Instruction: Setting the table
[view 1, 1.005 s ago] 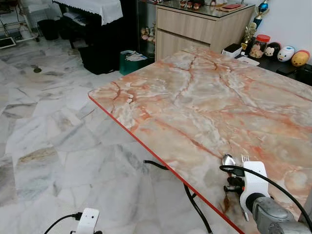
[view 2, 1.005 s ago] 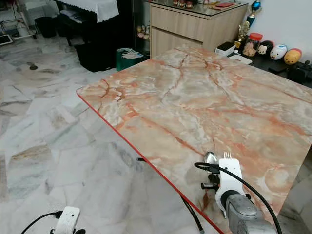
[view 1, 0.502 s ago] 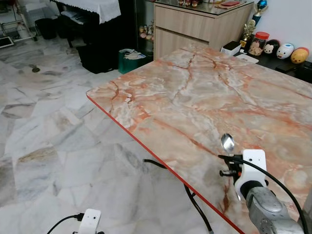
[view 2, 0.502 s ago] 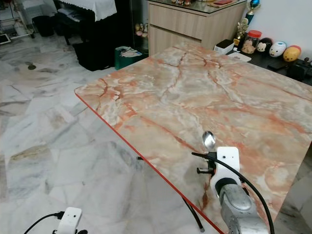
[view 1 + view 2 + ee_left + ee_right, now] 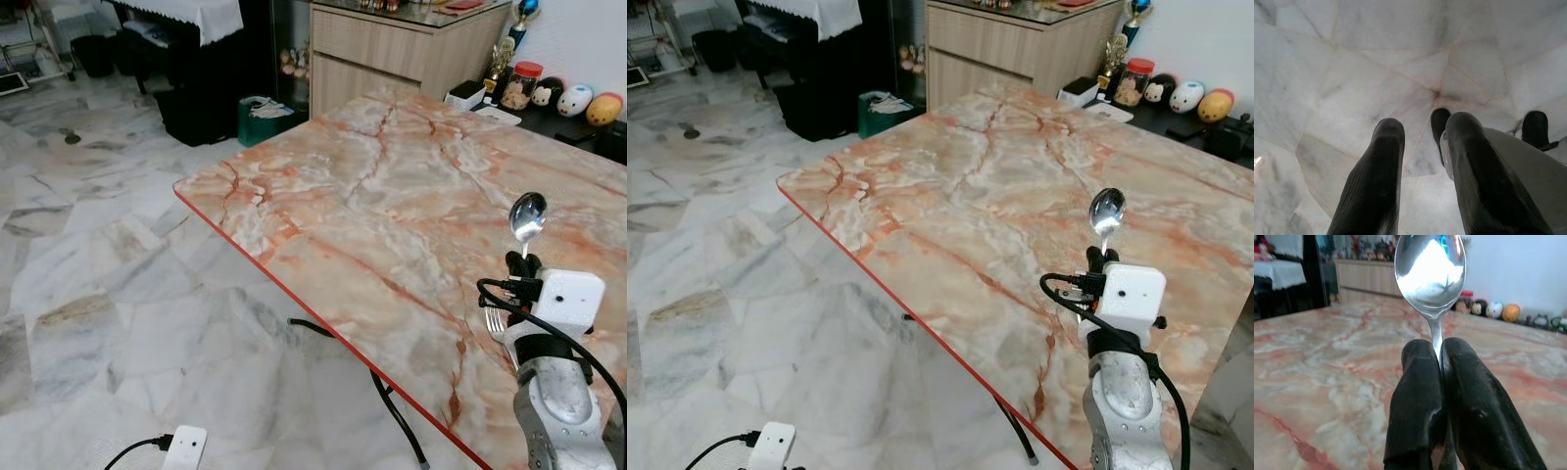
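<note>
— Where is the spoon (image 5: 527,214)?

— Standing upright in the right gripper (image 5: 1439,357), bowl at the top. The two black fingers (image 5: 1415,396) are pinched together on its thin handle, just below the bowl, so the bowl rises clear above the fingertips.

— And the gripper itself?

— Raised above the near right part of the table (image 5: 392,186), a pink and cream marble top with a red edge. A white camera box (image 5: 570,296) sits on the wrist, with a black cable looping off it.

— Anything else by the hand?

— A fork (image 5: 497,321): its tines poke out just beside the wrist, lower than the spoon. It lies on the table.

— The other arm?

— The left gripper (image 5: 1420,142) hangs low over the pale marble floor (image 5: 108,284), fingers apart with nothing between them.

— What lies beyond the table?

— A wooden cabinet (image 5: 402,49) at the far end, a red-lidded jar (image 5: 525,84) and a row of small round figures (image 5: 588,103) along the wall
</note>
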